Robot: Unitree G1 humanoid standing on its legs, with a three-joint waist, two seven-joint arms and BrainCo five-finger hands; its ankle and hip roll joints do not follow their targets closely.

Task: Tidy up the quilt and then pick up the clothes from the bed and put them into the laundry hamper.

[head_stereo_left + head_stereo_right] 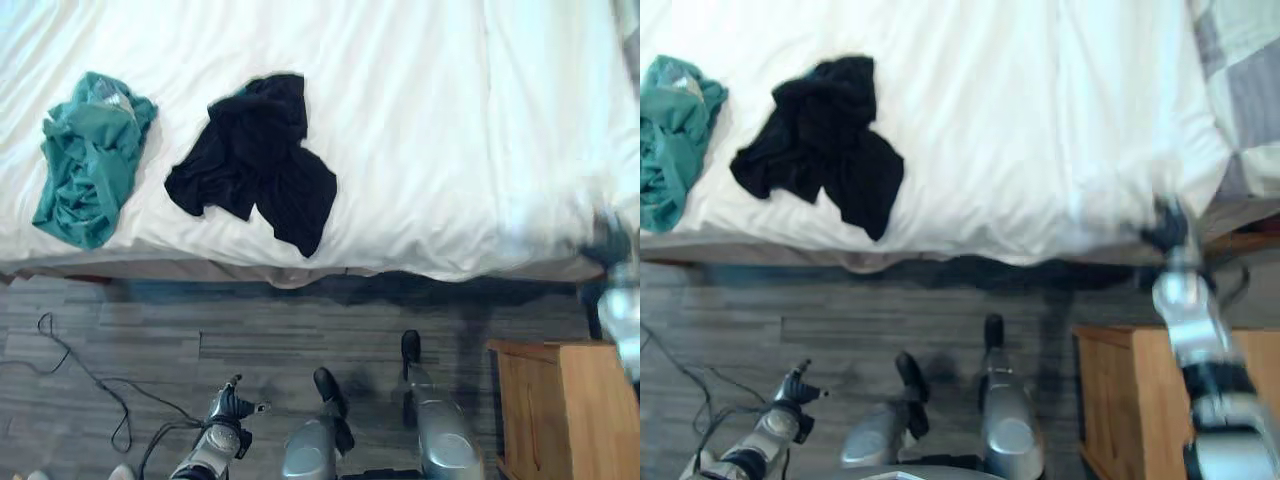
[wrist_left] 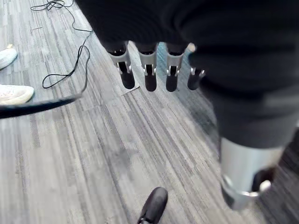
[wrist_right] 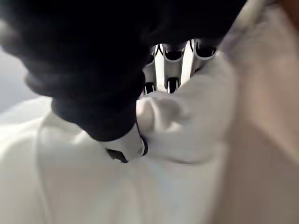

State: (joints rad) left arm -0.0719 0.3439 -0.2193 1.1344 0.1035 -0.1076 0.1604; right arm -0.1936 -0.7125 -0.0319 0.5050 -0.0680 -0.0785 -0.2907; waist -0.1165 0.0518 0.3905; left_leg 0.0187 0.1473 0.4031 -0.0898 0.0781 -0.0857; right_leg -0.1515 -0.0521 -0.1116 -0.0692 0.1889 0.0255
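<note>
A white quilt [image 1: 420, 130] covers the bed. On it lie a crumpled black garment [image 1: 255, 160] near the middle front and a teal garment [image 1: 90, 160] at the far left. My right hand [image 1: 1167, 232] is at the bed's front right corner. In the right wrist view its fingers [image 3: 173, 60] and thumb are curled round a bunched fold of the quilt [image 3: 187, 121]. Low over the floor, well short of the bed, my left hand [image 1: 232, 405] hangs with straight fingers [image 2: 149, 70] that hold nothing.
A wooden nightstand [image 1: 560, 400] stands on the floor at the right, just below the bed's corner. Grey-and-white checked bedding [image 1: 1240, 70] lies at the bed's far right. A person's white shoes [image 2: 14, 93] rest on the grey plank floor [image 1: 300, 340].
</note>
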